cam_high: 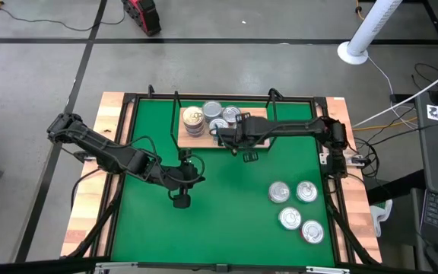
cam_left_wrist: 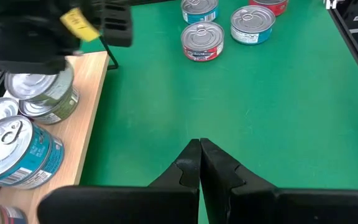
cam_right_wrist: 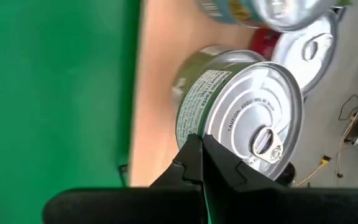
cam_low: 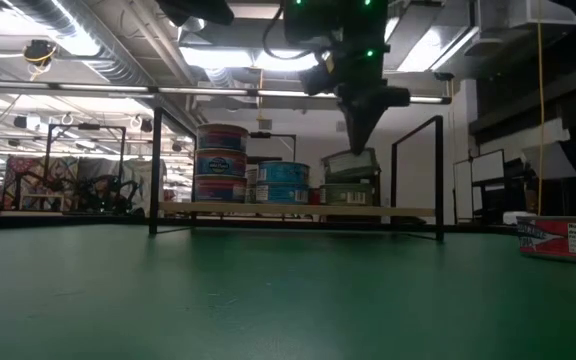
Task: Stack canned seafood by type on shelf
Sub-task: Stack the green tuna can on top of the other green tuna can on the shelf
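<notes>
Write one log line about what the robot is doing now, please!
right gripper: shut, over green tin on shelf | left gripper: shut, waiting over mat | four tins unstacked

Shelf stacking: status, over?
Both jaws shut, empty. Right gripper over light-wood shelf, at olive-sided tin. Four silver-lidded tins loose on green mat.

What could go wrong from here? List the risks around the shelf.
1. The right hand, shut and empty, sits right above the green-sided tin on the shelf; a sideways move could nudge that stack off the board.
2. The tall stack at the shelf's other end looks top-heavy; jolting the board might topple it.
3. Four tins still lie on the green mat, and free shelf space looks tight for placing them.
</notes>
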Robot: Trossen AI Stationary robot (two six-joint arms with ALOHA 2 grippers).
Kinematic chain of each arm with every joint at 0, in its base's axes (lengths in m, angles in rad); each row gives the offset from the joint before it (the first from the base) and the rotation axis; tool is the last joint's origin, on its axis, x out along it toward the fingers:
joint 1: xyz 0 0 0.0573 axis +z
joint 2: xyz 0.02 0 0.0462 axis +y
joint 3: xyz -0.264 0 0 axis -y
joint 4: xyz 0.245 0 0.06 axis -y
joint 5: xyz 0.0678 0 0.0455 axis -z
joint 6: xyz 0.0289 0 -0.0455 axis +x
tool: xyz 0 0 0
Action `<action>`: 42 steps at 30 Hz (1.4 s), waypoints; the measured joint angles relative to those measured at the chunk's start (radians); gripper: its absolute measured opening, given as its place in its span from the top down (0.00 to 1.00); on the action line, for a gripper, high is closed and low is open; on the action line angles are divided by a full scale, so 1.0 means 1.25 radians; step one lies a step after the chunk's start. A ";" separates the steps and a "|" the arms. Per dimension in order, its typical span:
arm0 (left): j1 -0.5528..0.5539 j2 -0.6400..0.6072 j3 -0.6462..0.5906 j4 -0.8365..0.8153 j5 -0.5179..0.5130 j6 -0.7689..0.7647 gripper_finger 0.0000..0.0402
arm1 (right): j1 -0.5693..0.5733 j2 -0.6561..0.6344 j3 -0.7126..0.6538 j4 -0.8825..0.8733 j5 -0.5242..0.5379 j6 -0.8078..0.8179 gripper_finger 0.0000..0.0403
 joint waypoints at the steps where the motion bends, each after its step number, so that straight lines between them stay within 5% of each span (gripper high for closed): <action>1: 0.000 0.000 0.000 0.000 0.000 0.000 1.00 | -0.009 0.000 0.000 0.008 0.000 -0.002 1.00; 15: 0.000 0.000 0.000 0.000 0.000 0.001 1.00 | -0.058 0.000 0.000 0.052 -0.084 -0.024 1.00; 35: 0.000 0.000 0.000 0.000 0.000 -0.004 1.00 | -0.074 0.000 0.000 0.052 -0.083 -0.065 0.99; 42: 0.000 0.000 0.000 0.000 0.000 -0.004 1.00 | -0.073 0.000 0.000 0.052 -0.059 -0.066 0.87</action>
